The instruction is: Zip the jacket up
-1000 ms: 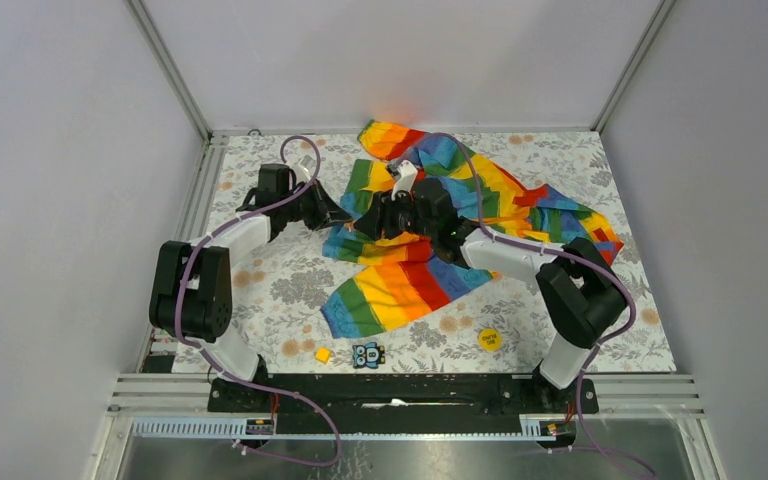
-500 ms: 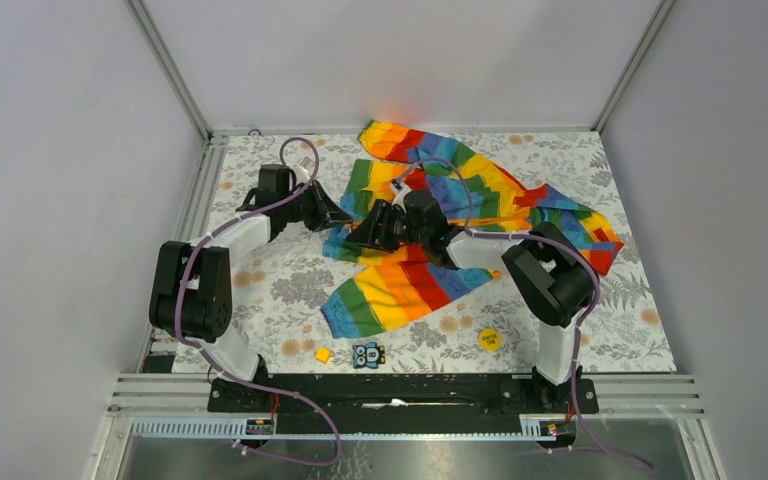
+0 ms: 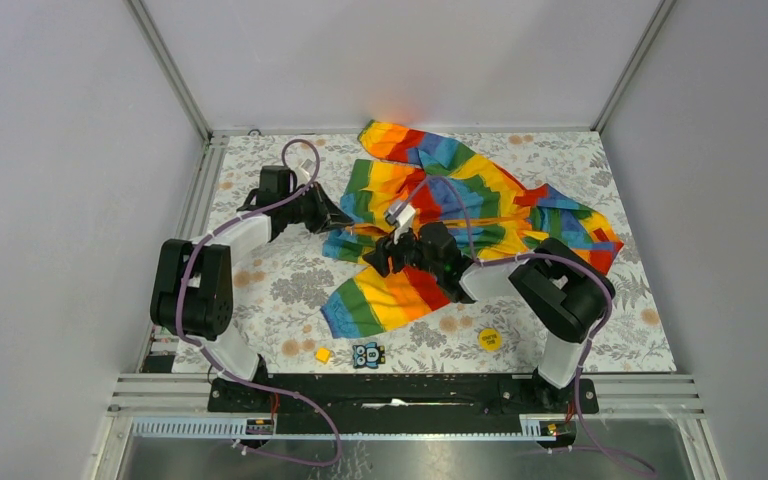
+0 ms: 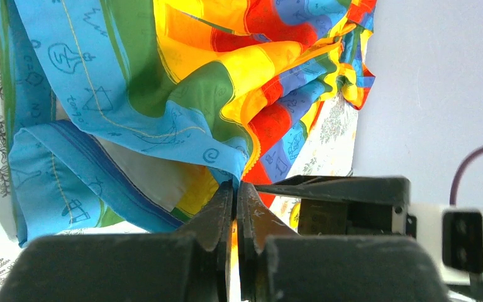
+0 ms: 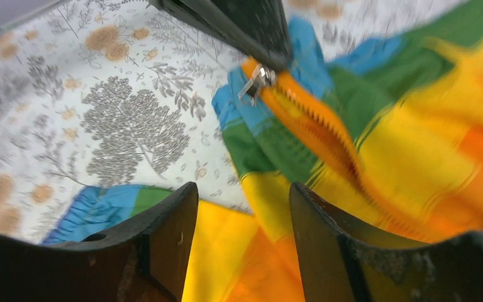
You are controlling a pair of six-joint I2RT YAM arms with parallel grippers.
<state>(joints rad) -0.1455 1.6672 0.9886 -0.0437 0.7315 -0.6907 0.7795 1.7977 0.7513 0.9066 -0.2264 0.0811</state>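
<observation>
**Q:** Where is the jacket?

**A:** The jacket (image 3: 480,195) lies spread over the middle of the desk (image 3: 260,290), with one sleeve (image 3: 400,290) toward the arms.

**Q:** What has changed?

**A:** The right gripper (image 5: 242,195) has come down over the jacket's front toward that sleeve, its jaws wider and empty. The left gripper (image 4: 236,189) stays clamped on the hem (image 4: 88,157), beside the zipper pull (image 5: 258,78). The pull sits at the hem end, so zipping likely has yet to start.
</observation>
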